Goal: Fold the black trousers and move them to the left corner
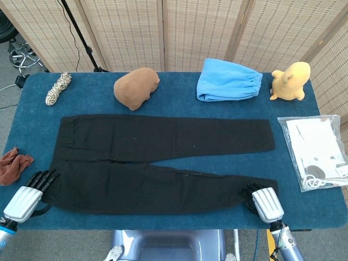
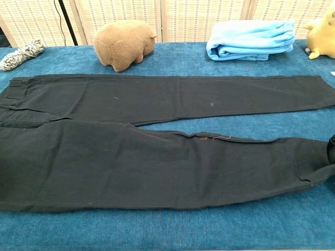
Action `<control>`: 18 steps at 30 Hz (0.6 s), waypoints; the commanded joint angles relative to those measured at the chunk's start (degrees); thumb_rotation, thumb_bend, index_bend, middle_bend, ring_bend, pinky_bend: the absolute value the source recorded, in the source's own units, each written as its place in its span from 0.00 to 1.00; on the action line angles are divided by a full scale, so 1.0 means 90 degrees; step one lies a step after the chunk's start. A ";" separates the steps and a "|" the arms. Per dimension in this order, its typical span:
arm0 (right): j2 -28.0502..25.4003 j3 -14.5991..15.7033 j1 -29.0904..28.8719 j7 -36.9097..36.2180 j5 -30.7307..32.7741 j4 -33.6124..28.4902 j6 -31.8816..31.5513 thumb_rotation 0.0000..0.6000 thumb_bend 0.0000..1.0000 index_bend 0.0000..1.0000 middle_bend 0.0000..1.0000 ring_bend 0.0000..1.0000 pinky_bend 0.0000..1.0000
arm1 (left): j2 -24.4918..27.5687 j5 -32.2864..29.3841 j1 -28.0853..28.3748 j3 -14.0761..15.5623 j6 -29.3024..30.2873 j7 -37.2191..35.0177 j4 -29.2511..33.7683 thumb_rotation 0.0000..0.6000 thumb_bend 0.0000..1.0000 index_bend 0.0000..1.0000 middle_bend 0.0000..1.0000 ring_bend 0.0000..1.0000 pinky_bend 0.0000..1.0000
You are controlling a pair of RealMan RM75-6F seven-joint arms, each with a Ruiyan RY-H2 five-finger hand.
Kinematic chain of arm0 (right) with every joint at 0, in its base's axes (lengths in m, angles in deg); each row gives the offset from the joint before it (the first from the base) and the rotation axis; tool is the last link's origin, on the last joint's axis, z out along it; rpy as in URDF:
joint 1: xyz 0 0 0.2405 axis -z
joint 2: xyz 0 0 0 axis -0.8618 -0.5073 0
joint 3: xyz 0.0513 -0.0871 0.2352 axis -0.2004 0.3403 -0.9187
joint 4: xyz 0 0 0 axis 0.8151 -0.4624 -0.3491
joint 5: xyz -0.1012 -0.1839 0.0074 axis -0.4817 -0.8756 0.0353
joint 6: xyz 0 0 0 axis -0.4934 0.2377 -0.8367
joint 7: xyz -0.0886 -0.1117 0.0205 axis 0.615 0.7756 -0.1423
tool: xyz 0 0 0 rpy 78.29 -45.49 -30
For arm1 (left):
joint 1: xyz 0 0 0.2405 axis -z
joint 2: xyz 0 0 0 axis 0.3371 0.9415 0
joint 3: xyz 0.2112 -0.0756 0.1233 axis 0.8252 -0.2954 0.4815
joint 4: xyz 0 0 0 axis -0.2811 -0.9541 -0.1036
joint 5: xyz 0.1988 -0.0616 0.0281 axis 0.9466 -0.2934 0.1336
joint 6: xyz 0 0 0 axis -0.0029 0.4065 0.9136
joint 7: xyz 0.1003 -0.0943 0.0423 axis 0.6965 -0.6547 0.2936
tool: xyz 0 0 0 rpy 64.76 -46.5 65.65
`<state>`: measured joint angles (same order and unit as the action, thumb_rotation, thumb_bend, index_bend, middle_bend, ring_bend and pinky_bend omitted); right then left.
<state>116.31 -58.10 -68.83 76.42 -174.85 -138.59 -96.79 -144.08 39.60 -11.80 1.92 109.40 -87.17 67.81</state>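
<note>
The black trousers (image 1: 163, 163) lie flat on the blue table (image 1: 32, 125), waist at the left and both legs running right; the chest view shows them (image 2: 157, 167) filling the foreground. My left hand (image 1: 30, 194) lies at the near left edge, its fingers spread and their tips touching the near corner of the waist, holding nothing. At the near right my right hand (image 1: 262, 201) has its dark fingers curled onto the hem of the near leg, where the cloth puckers. In the chest view only a sliver of the right hand's fingers (image 2: 332, 140) shows at the frame edge.
Along the far edge stand a coiled rope (image 1: 58, 88), a brown plush (image 1: 136, 87), a folded light-blue garment (image 1: 228, 80) and a yellow plush (image 1: 291, 80). A rust-coloured rag (image 1: 13, 165) lies at the left edge. A clear plastic bag (image 1: 315, 152) lies at the right.
</note>
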 commanded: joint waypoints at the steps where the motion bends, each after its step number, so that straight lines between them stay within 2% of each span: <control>1: -0.0004 -0.0001 0.0000 0.0002 0.0000 -0.0007 -0.0005 1.00 0.67 0.59 0.52 0.47 0.64 | -0.0016 0.0002 0.0029 0.0033 -0.0053 -0.0003 0.0003 1.00 0.21 0.03 0.04 0.00 0.09; 10: -0.0006 -0.0026 -0.0001 0.0017 0.0033 -0.0016 -0.0002 1.00 0.67 0.59 0.52 0.47 0.64 | -0.0017 -0.0001 0.0067 0.0209 -0.0263 -0.0059 -0.0062 1.00 0.21 0.03 0.04 0.00 0.09; 18: 0.0000 -0.0025 -0.0005 0.0004 0.0043 -0.0029 0.0013 1.00 0.67 0.59 0.52 0.47 0.64 | -0.0196 -0.0038 0.0186 0.0155 -0.0308 0.0120 -0.0151 1.00 0.23 0.07 0.05 0.02 0.10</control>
<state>116.31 -58.33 -68.88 76.45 -174.46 -138.85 -96.67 -145.65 39.23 -10.33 3.35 106.78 -86.33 66.56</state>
